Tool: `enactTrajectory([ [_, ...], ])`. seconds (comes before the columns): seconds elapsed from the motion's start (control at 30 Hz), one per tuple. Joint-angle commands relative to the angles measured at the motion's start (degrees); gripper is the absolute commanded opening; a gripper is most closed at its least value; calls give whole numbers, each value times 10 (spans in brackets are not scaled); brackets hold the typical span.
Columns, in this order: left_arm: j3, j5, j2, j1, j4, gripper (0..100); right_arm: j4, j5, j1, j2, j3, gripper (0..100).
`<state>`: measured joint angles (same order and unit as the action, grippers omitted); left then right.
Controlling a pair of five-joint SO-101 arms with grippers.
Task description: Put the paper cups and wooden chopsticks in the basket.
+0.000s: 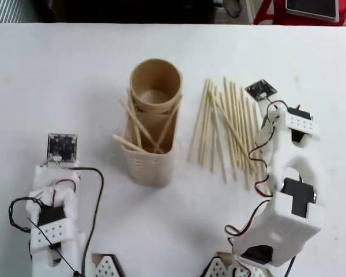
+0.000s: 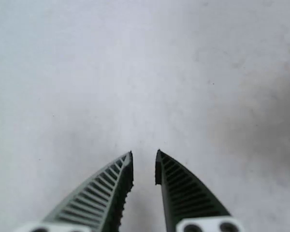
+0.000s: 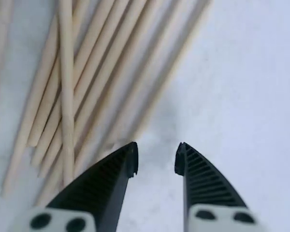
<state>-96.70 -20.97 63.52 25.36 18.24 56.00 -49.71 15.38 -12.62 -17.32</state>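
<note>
A beige perforated basket (image 1: 150, 164) stands mid-table with stacked paper cups (image 1: 155, 86) inside it and a few wooden chopsticks (image 1: 135, 130) leaning in it. Just right of the basket, a loose pile of chopsticks (image 1: 225, 130) lies flat on the table. My right gripper (image 3: 155, 157) is open and empty, low over the table at the edge of that pile (image 3: 82, 92), touching none of the sticks. My left gripper (image 2: 144, 154) is open by a narrow gap over bare table, nothing between its fingers. The left arm (image 1: 55, 196) sits at the near left, away from the basket.
The white table (image 1: 57, 75) runs wide to the left and behind the basket. The right arm's body (image 1: 285, 208) and its wires take up the near right. Dark floor and red furniture (image 1: 271, 11) lie beyond the far edge.
</note>
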Motion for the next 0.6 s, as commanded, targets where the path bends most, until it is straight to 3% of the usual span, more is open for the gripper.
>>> enactTrajectory([
  [0.0,1,-7,9,5,1,98,29,-7,-5,74,2,131],
  [0.13,1,-7,9,5,1,98,53,-33,-20,79,-5,145],
  [0.3,1,-7,9,5,1,98,8,-37,0,36,-5,214],
  [0.57,1,-7,9,5,1,98,-12,-33,-12,-11,-4,202],
])
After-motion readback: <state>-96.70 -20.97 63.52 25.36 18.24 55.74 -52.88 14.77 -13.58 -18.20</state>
